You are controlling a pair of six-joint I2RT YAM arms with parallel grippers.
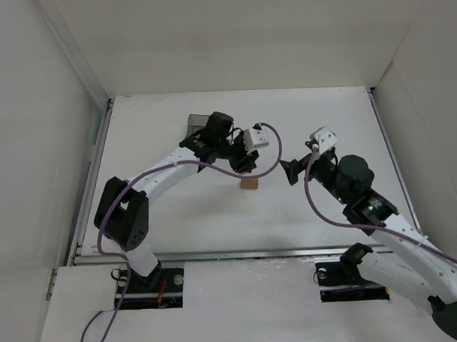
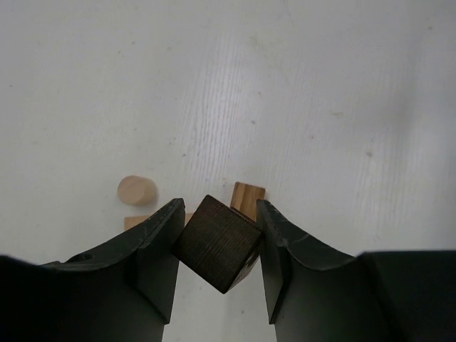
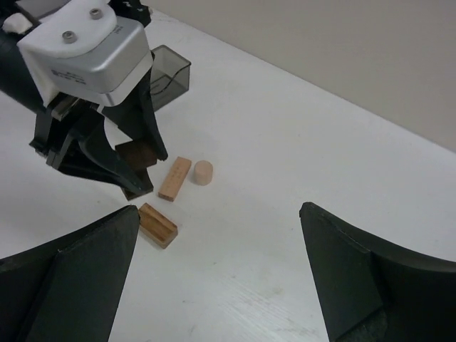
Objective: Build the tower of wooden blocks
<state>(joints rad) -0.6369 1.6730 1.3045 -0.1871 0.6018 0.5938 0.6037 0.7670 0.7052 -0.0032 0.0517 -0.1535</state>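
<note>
Left gripper [image 2: 219, 214], wrist view: the two dark fingers [image 2: 153, 249] are closed to a narrow gap and clamp a dark brown block [image 2: 217, 242], which sits turned corner-up between the pads, a corner edge against each finger. Its lower corner does not touch the table [image 1: 324, 115]. Loose pieces for the wood block tower lie flat and single on the table directly under this gripper, near the table's middle: a tan block [image 3: 175, 178] with a short wooden cylinder [image 3: 203, 172] just beside it, and a grained block [image 3: 157, 224] a little apart, nearer the right arm. From the left wrist the tan block is mostly hidden behind the left finger, and the grained block shows only one end above the held piece. Right gripper [image 3: 219, 214]: jaws spread wide, holding nothing, its fingers cut off by the lower frame edge, facing the left gripper from close by. A dark translucent bin [image 3: 165, 75] stands beyond the left arm; its contents cannot be made out. From overhead the pieces merge into one small tan spot.
</note>
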